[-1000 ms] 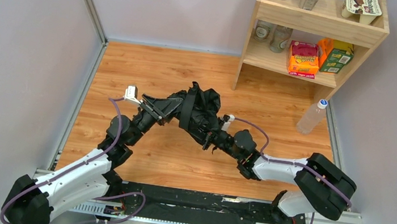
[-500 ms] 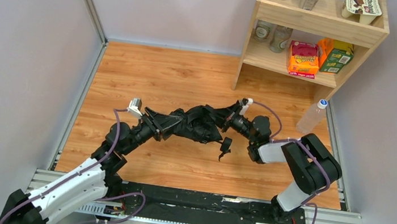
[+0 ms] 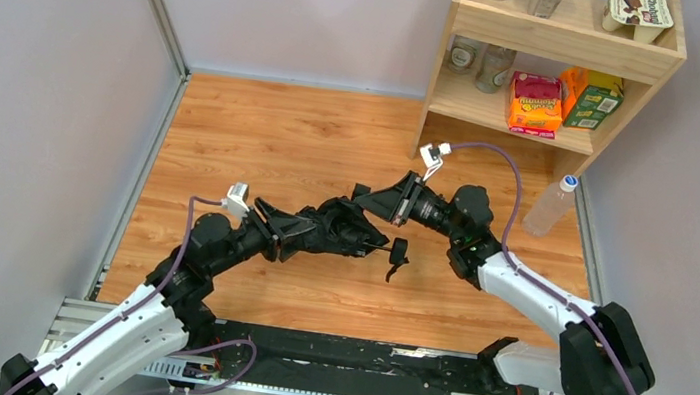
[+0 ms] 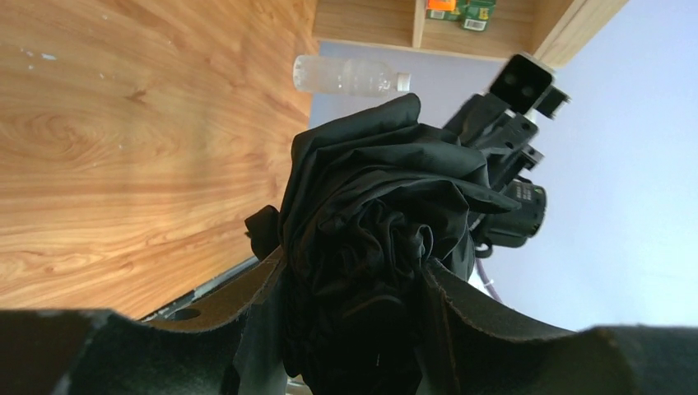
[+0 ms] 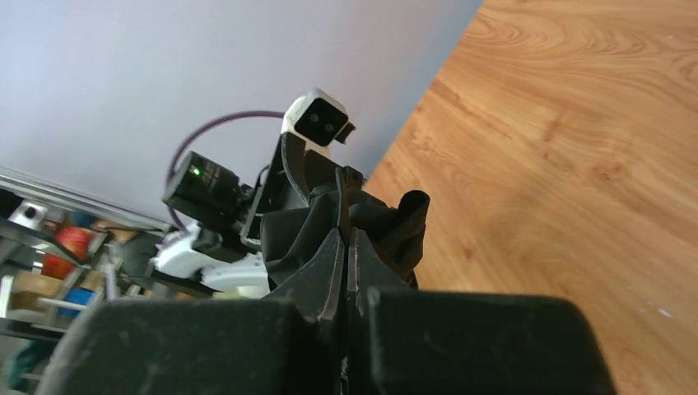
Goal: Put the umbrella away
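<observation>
Left gripper (image 3: 306,232): my fingers are parted around the bunched black cloth of the umbrella (image 3: 342,228) and clamp it from both sides. In my wrist view the bundle (image 4: 379,197) fills the space between them.
Right gripper (image 3: 373,203): my fingers are pressed almost together, pinching a thin fold at the umbrella's far end (image 5: 374,216).
Umbrella: a crumpled bundle stretched between my two grippers over the middle of the table (image 3: 263,136). It is held clear of the wood. The curved black handle sticks out from its right end.
Bottle (image 3: 551,204): clear plastic with a white cap, upright on the table just beside the shelf's right leg, well apart from the umbrella.
Shelf unit (image 3: 434,87): pale wood, at the far right corner, beyond my right gripper.
Lower board: an orange box (image 3: 535,104) and a green box (image 3: 595,99) side by side, with two jars (image 3: 478,62) to their left.
Top board: cups and a lidded tub (image 3: 641,12), partly cut off by the frame edge.
</observation>
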Controlling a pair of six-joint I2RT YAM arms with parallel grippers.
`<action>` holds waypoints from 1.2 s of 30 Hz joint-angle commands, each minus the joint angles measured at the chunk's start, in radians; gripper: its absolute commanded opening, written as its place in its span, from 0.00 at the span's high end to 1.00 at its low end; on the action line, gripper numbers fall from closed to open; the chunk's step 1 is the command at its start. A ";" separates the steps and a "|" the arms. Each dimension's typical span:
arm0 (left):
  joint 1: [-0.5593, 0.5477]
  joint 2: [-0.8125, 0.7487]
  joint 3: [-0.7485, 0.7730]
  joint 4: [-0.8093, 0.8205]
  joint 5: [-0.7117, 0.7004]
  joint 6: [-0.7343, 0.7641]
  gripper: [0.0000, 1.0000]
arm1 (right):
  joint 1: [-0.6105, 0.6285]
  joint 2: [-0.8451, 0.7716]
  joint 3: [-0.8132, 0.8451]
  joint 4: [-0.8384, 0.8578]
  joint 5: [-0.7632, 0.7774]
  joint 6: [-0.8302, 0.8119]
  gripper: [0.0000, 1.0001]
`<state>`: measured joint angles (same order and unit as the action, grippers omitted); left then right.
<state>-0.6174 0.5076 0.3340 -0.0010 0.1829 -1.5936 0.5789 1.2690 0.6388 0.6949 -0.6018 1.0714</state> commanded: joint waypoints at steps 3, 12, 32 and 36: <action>0.005 0.137 -0.067 -0.024 0.139 0.001 1.00 | 0.048 -0.117 0.110 -0.119 0.122 -0.322 1.00; 0.015 0.102 -0.124 -0.137 0.018 -0.091 1.00 | 0.200 -0.299 0.101 -0.350 0.329 -0.535 1.00; 0.001 0.284 0.103 -0.412 -0.078 0.056 1.00 | 0.561 -0.119 0.315 -0.613 0.502 -0.895 1.00; -0.022 0.229 0.115 -0.441 -0.157 0.136 1.00 | 0.552 -0.054 0.271 -0.598 0.563 -0.866 1.00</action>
<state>-0.6144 0.7776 0.4255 -0.3267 0.1368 -1.6081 1.1419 1.1778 0.8783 -0.0181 -0.1341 0.2367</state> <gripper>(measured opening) 0.531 0.006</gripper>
